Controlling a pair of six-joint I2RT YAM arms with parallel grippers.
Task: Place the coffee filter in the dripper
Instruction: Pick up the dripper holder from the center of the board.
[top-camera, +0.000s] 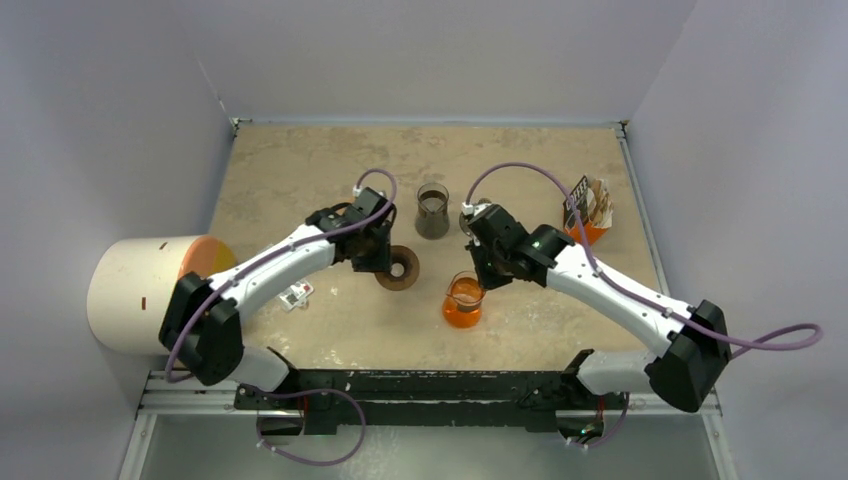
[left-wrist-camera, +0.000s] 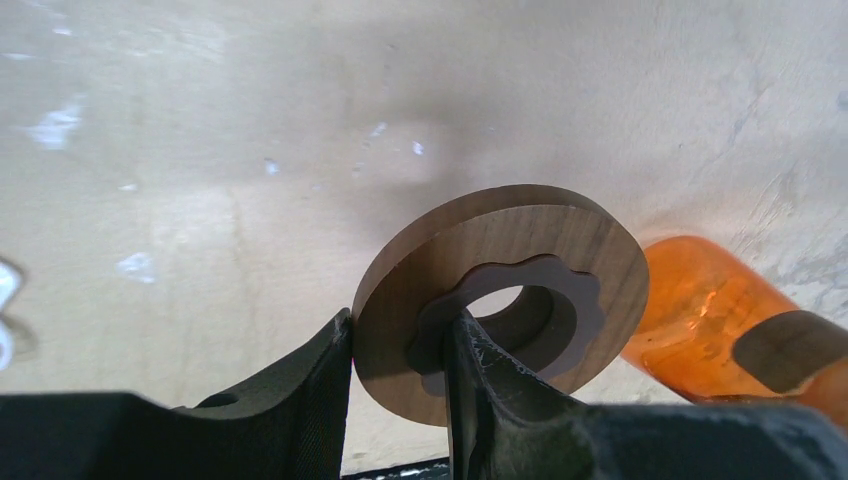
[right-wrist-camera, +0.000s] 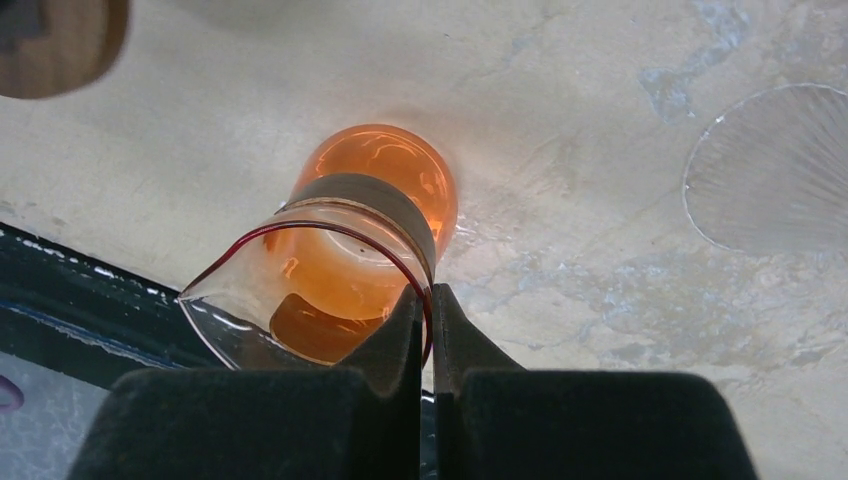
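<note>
Left gripper (left-wrist-camera: 400, 325) is clamped on the dripper (left-wrist-camera: 520, 240) by its wood collar, one finger outside the rim and the other through the centre hole. The collar is tilted, mid-table, just left of the orange vessel (right-wrist-camera: 365, 250). Right gripper (right-wrist-camera: 425, 300) is nearly closed, pinching the orange vessel's glass rim. A clear ribbed glass piece (right-wrist-camera: 775, 170) lies on the table (top-camera: 300, 170) nearby. The coffee filter (top-camera: 600, 205) sticks out of the packet (top-camera: 577, 195), far right.

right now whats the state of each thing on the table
dripper: collar pinched in left claw, one finger through its hole
orange vessel: upright, rim pinched in right claw
grey cup: upright, untouched
packet: far right, untouched
filter: none in the dripper
</note>
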